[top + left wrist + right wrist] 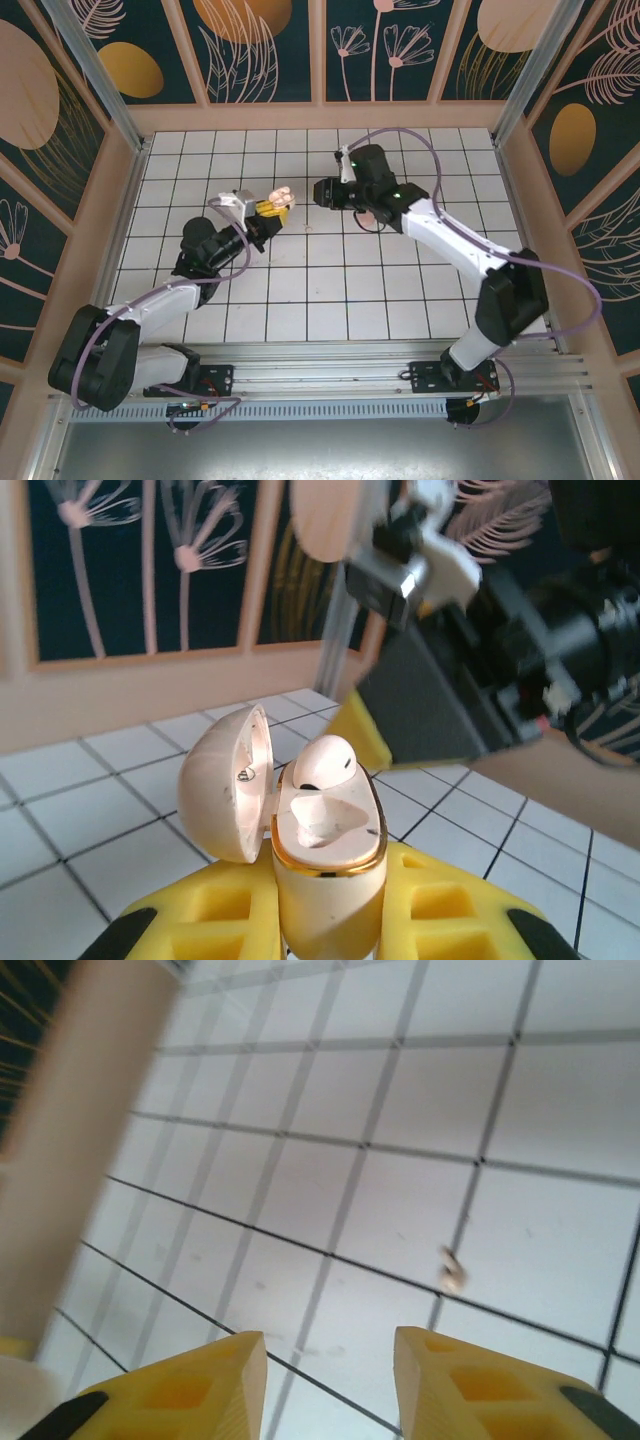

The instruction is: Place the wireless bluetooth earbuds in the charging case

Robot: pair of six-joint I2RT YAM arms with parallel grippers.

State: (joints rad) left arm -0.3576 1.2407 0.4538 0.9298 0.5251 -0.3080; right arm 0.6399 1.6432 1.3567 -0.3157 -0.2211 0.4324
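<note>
Left hand [268, 208] clamps the open charging case [325, 880], one earbud [322, 762] seated; the parted, empty right hand [330, 1380] hangs just right of it.

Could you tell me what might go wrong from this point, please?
1. The earbud stands proud of the open charging case. It may not be fully seated, so a tilt or closing the lid could dislodge it.
2. The left gripper pinches only the case's lower body, so a downward push might make it slip.
3. The open right gripper hangs over a tiny pale bit on a tile. If that is the second earbud, it looks hard to pinch.
</note>
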